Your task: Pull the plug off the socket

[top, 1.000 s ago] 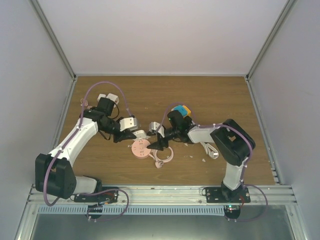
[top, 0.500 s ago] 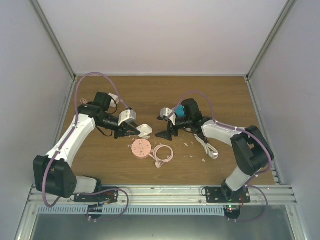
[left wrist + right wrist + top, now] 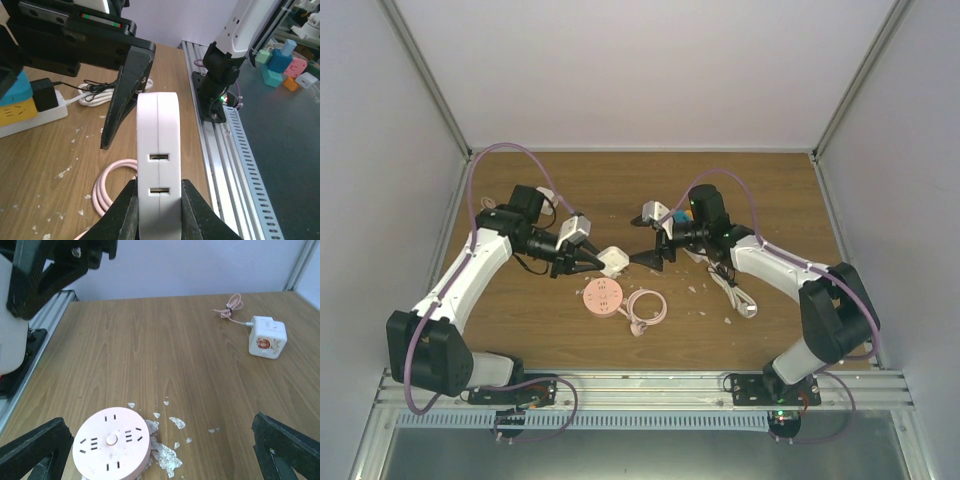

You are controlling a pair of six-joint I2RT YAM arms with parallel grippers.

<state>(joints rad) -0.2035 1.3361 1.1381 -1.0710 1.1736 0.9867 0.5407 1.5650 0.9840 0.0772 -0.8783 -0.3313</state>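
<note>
My left gripper (image 3: pixel 159 200) is shut on a white plug (image 3: pixel 159 145) with two slots in its face, held upright above the table. From above, the left gripper (image 3: pixel 592 262) and its plug (image 3: pixel 613 261) hang just over the round pink socket (image 3: pixel 602 298), apart from it. That socket (image 3: pixel 111 442) lies flat on the wood with nothing plugged in, its pink cable (image 3: pixel 645 307) coiled beside it. My right gripper (image 3: pixel 646 240) faces the plug, open wide with nothing between its fingers (image 3: pixel 35 447).
A white, yellow and blue power strip (image 3: pixel 20 107) with a black adapter (image 3: pixel 45 95) and white cord (image 3: pixel 735 290) lies under the right arm. A white cube socket (image 3: pixel 267 337) sits at the far left. White flakes (image 3: pixel 167 457) litter the wood. The aluminium rail (image 3: pixel 225 150) runs along the near edge.
The right gripper has opened wide and pulled up and back from the pink socket. The left gripper has carried the white plug up and slightly right, away from the socket.
</note>
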